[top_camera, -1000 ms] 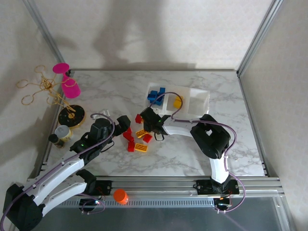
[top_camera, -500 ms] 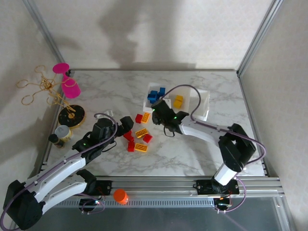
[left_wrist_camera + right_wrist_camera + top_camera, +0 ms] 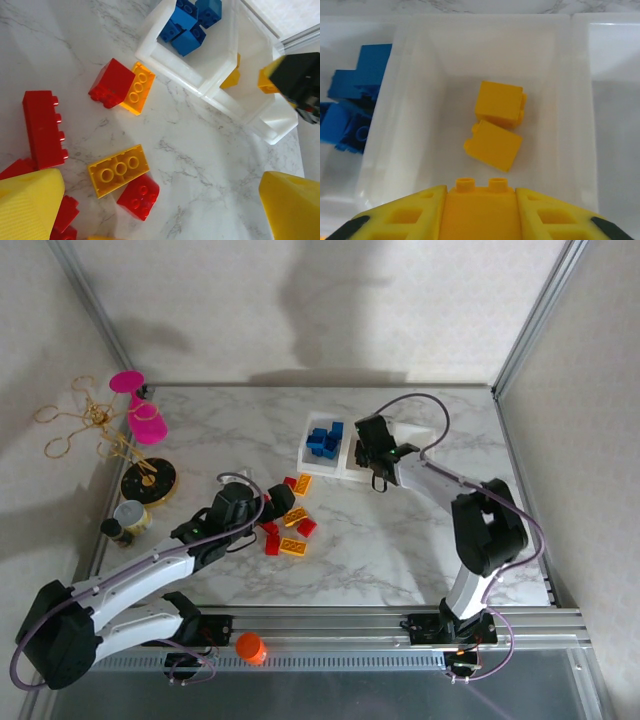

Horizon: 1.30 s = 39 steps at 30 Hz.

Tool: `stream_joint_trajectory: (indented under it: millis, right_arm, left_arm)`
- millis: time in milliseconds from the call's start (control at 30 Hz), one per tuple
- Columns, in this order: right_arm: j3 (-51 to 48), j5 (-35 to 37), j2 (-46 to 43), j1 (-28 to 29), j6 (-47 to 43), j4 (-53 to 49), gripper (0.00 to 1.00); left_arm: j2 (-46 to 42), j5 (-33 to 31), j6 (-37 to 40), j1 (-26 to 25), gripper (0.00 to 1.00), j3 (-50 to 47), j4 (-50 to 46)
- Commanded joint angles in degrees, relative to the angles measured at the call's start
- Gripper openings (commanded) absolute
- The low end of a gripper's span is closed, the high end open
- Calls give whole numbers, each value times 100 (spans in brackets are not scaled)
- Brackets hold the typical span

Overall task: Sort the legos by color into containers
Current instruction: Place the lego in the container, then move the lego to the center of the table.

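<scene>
My right gripper (image 3: 480,216) is shut on a yellow brick (image 3: 480,207) and hovers over the middle compartment of the white tray (image 3: 580,125). Two yellow bricks (image 3: 495,117) lie in that compartment. Blue bricks (image 3: 352,115) fill the left one. From the top view the right gripper (image 3: 372,447) is above the tray (image 3: 415,445). My left gripper (image 3: 160,210) is open over the loose pile: a yellow brick (image 3: 119,170), a red brick (image 3: 138,196), a long red brick (image 3: 44,129), and a red and yellow pair (image 3: 120,86). From above, the left gripper (image 3: 262,502) sits at the pile's left edge (image 3: 288,530).
A pink cup (image 3: 145,418), a gold wire stand (image 3: 90,425), a black-and-gold disc (image 3: 148,480) and a small jar (image 3: 128,515) crowd the table's left side. An orange cap (image 3: 250,647) rests on the front rail. Bare marble lies right of the pile.
The right arm has swung from the pile to above the tray's middle compartment, carrying a yellow brick. The left gripper has crept right toward the pile.
</scene>
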Motion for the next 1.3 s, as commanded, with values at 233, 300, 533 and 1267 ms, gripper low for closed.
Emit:
stream_joint_trajectory:
  millis: [233,300,533,1267]
  right_arm:
    - [1046,-355,794,-308,-403,125,54]
    - [1073,-378,750,-299,-408,131,54]
    - [603,-722,73,-132,-479,237,56]
    - [390,-459,791,1825,973,-65,65]
  left_arm:
    - [166,-38,101,-56,100,406,129]
    - [171,-52,119,-56,100,432,109]
    - [43,-157,226,-56,100,460,-35]
    - [-1164,-934,5,-45,100,-110,-879]
